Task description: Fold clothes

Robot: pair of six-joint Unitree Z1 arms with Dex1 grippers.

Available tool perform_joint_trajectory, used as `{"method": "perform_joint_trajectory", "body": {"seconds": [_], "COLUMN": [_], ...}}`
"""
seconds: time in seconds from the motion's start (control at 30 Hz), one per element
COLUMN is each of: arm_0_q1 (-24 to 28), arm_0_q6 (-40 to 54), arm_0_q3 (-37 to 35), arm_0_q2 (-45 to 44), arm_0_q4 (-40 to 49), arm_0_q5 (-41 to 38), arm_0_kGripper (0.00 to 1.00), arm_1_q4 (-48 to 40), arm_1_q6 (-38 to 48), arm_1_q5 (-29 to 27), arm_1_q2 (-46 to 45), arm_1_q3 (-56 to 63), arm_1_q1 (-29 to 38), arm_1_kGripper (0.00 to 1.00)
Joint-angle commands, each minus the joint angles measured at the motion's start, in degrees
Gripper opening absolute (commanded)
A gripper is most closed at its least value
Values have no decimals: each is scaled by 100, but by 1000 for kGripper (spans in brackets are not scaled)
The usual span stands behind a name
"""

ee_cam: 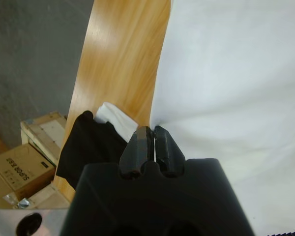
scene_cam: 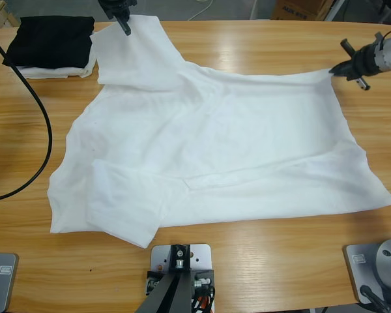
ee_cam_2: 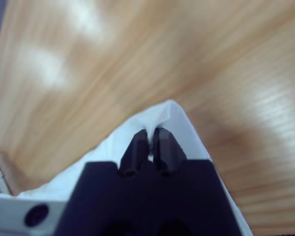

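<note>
The clothes are one large white T-shirt (scene_cam: 234, 130) lying spread out and wrinkled over the middle of the wooden table (scene_cam: 280, 261). One sleeve is folded over near the front left. My left gripper (scene_cam: 126, 29) is at the far left sleeve edge. In the left wrist view it (ee_cam: 150, 130) is shut, with the cloth (ee_cam: 226, 73) puckering at its tips. My right gripper (scene_cam: 335, 68) is at the far right and is shut on a corner of the shirt, pulling it taut. The right wrist view shows that gripper (ee_cam_2: 151, 132) pinching the white corner (ee_cam_2: 172, 115).
A folded black garment (scene_cam: 52, 39) lies on a smaller folded white cloth (scene_cam: 58, 70) at the far left corner, close to my left gripper. A black cable (scene_cam: 45, 130) curves across the table's left end. Cardboard boxes (ee_cam: 19, 167) stand on the floor beyond the table edge.
</note>
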Motion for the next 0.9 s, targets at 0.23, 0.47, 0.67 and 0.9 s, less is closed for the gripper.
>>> {"method": "perform_joint_trajectory", "body": {"seconds": [0.23,0.47,0.67,0.9], "arm_0_q1": [72,123,-221,-974], "arm_0_q6": [-172,-434,-747,-1112], "arm_0_q3": [69,72,209,958], "arm_0_q2": [290,15,-405,-1016], "arm_0_q4": [138,799,1170,1615], "arm_0_q5": [86,-199,-523,-886], "arm_0_kGripper": [0,0,0,0], "arm_1_q4": [-1238,-494,-229,515], "arm_1_q6": [410,393,358,257], "arm_1_q5": [377,410,574,639], "arm_1_q2": [-275,-931,-1351,-1773], "arm_1_q3": [432,676,947,1126], "arm_1_q1": [-216,-216,-216,-216], "arm_1_kGripper": [0,0,0,0]}}
